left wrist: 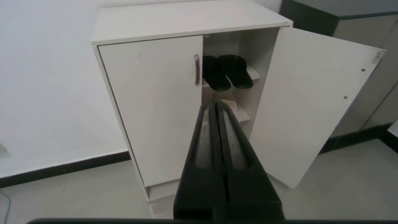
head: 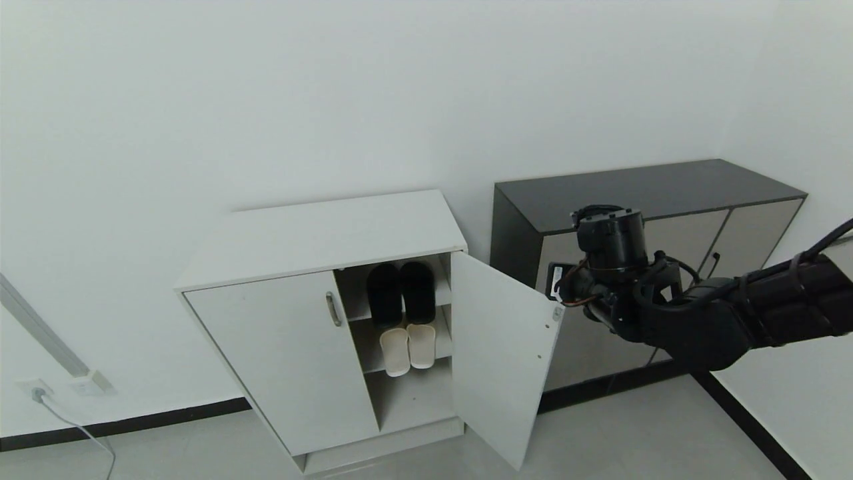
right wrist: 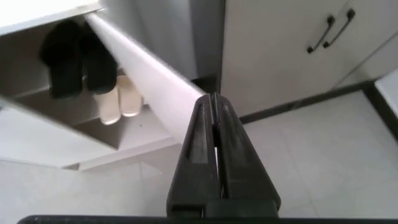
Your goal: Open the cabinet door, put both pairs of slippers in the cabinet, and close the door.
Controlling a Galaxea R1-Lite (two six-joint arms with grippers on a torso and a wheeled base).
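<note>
The white cabinet (head: 320, 237) stands against the wall with its right door (head: 503, 353) swung open and its left door (head: 286, 360) closed. A black pair of slippers (head: 402, 292) lies on the top shelf, and a white pair (head: 408, 347) on the shelf below. My right arm (head: 666, 307) is at the open door's outer top corner. The right gripper (right wrist: 213, 98) is shut, empty, with its tip at the door's edge (right wrist: 149, 71). My left gripper (left wrist: 216, 106) is shut and empty, held in front of the cabinet (left wrist: 155, 112), pointing at the gap beside the closed door.
A dark-topped grey cabinet (head: 666, 200) stands against the wall just right of the open door. A wall socket with a cable (head: 36, 390) is low on the left. Bare floor (head: 633, 433) lies in front of both cabinets.
</note>
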